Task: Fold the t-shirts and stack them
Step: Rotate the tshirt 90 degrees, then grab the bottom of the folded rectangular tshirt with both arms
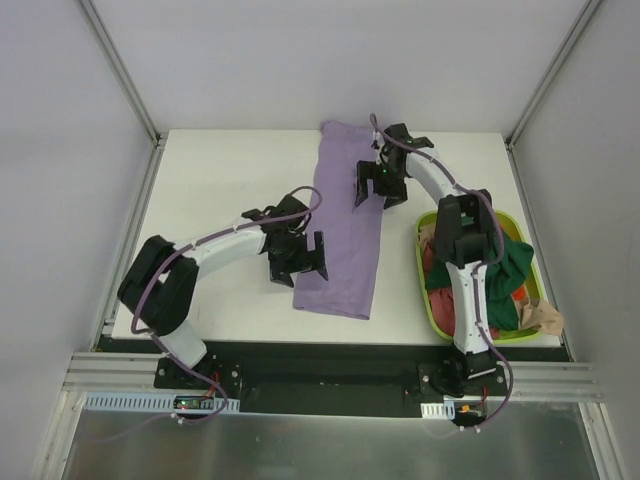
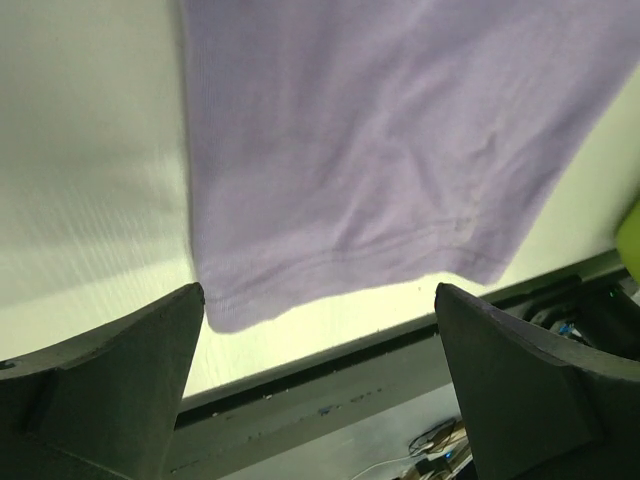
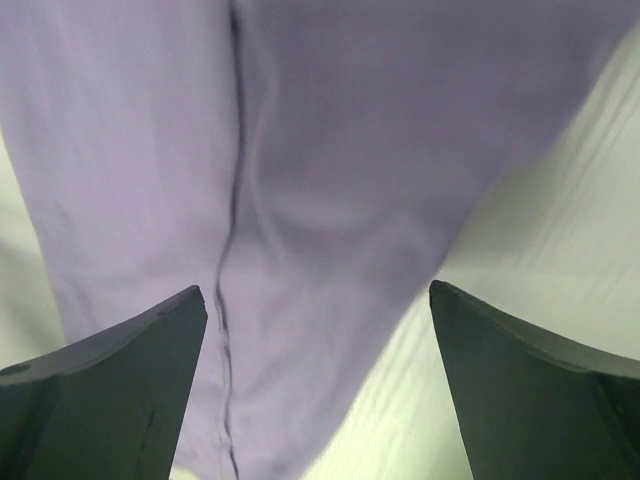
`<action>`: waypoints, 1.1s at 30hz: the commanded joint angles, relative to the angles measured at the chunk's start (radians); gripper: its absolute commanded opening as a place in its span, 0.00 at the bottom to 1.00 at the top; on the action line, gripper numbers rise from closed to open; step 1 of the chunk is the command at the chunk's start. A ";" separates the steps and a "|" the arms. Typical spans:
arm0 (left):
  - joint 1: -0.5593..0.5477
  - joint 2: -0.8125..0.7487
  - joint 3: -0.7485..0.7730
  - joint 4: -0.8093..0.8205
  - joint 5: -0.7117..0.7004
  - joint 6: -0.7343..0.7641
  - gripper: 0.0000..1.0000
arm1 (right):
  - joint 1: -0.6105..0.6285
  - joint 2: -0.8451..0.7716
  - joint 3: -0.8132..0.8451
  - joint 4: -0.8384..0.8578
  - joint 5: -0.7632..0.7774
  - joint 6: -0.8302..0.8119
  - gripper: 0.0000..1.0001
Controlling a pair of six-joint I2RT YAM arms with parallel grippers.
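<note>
A lavender t-shirt (image 1: pixel 347 225) lies folded into a long strip down the middle of the white table. My left gripper (image 1: pixel 298 260) is open and empty above its near left edge; the left wrist view shows the shirt's hem (image 2: pixel 380 180) and the table's front edge between the fingers. My right gripper (image 1: pixel 377 186) is open and empty above the shirt's far right part; the right wrist view shows the cloth (image 3: pixel 330 170) with a fold line. A dark green shirt (image 1: pixel 510 268) and a red-pink shirt (image 1: pixel 440 268) lie bunched in the basket.
A lime-green plastic basket (image 1: pixel 432 305) stands at the right near corner of the table, under my right arm. A tan cloth (image 1: pixel 545 318) hangs at its near right rim. White walls and metal posts ring the table (image 1: pixel 220 190).
</note>
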 commanded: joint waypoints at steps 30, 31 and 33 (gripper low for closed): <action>-0.035 -0.043 -0.212 0.078 -0.091 0.048 0.20 | 0.690 -1.082 -1.428 0.428 0.415 0.159 0.96; -0.036 -0.046 -0.221 0.078 -0.096 0.042 0.11 | 0.690 -1.062 -1.417 0.415 0.424 0.156 0.93; -0.036 -0.052 -0.238 0.077 -0.117 0.035 0.00 | 0.690 -1.038 -1.411 0.414 0.415 0.151 0.89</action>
